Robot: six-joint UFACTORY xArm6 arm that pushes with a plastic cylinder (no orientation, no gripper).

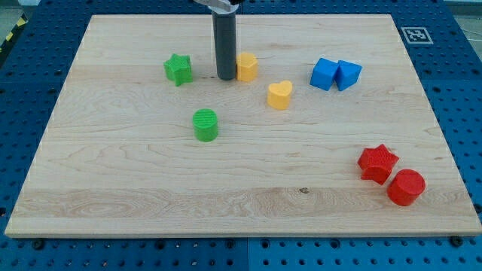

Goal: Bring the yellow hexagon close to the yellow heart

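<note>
Rod point(225, 45) cut off by the view's top, upper part and arm unseen. Yellow hexagon point(248, 67) partly covered on its left by the rod; contact with my tip point(226, 77) impossible to judge. Board point(113, 188) lower corners in view, blue table showing below them. Marker point(415, 34) at the board's top right too small to read. 2 blue blocks point(335, 74) pressed together, exact shapes unclear. Striped object point(11, 36) at the view's left edge, cut off.

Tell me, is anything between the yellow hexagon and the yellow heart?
No. In the camera view, only bare wood separates the yellow hexagon from the yellow heart. My tip sits at the hexagon's left.
</note>
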